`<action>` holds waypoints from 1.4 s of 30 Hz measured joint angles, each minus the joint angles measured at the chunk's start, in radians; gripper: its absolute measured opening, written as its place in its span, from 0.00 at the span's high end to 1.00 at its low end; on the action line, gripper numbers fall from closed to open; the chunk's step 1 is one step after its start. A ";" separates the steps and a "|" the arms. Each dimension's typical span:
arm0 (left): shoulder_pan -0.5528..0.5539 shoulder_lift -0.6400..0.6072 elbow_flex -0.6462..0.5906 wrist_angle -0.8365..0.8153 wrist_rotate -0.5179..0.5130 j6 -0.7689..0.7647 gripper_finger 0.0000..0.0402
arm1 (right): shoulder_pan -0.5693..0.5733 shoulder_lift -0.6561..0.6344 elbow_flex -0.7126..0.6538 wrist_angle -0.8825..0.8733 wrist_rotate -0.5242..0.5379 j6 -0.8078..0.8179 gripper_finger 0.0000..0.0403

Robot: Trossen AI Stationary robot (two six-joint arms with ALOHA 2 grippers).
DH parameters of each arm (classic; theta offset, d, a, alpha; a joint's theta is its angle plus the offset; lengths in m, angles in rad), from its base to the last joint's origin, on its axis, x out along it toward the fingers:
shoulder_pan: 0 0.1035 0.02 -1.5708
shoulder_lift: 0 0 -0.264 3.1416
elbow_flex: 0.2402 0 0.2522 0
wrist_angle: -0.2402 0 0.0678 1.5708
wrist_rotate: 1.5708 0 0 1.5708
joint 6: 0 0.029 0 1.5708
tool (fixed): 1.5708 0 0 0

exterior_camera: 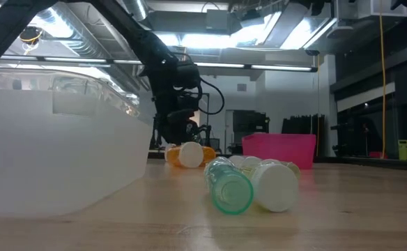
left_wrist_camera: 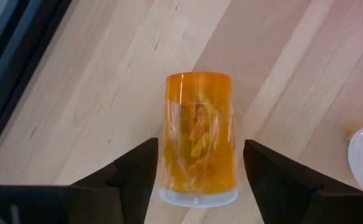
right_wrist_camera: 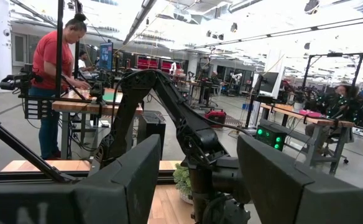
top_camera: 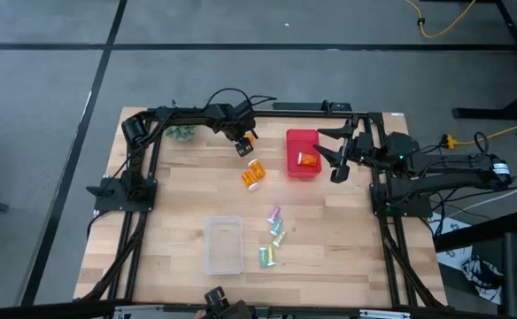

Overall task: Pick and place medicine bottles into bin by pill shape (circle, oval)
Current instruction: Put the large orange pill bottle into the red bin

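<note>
Left hand (left_wrist_camera: 197, 163) straddles an orange bottle (left_wrist_camera: 198, 138)
Fingers spread, not gripping, upper centre of the worktop (top_camera: 179, 208); right hand (top_camera: 338, 152) spread beside the pink bin (top_camera: 302, 168)

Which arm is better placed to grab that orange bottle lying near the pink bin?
Left. The left gripper hangs right over an orange bottle, fingers either side of it. The right gripper waits open beside the pink bin, aimed level across the table.

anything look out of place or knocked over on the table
Several bottles lie on their sides: two orange bottles mid-table and a loose cluster of pastel bottles beside the clear bin. A spiky green ball sits at the far left corner, unlike the rest.
</note>
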 joint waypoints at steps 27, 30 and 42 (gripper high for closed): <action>-0.034 0.004 -0.030 0.129 -0.013 0.012 0.58 | 0.000 0.000 0.000 -0.001 0.000 -0.002 0.46; -0.050 -0.028 -0.030 0.163 -0.013 0.005 0.58 | 0.000 0.000 0.000 -0.001 0.000 -0.002 0.46; -0.179 -0.081 -0.027 0.600 0.126 -0.084 0.58 | 0.000 0.000 0.000 0.008 0.000 -0.001 0.46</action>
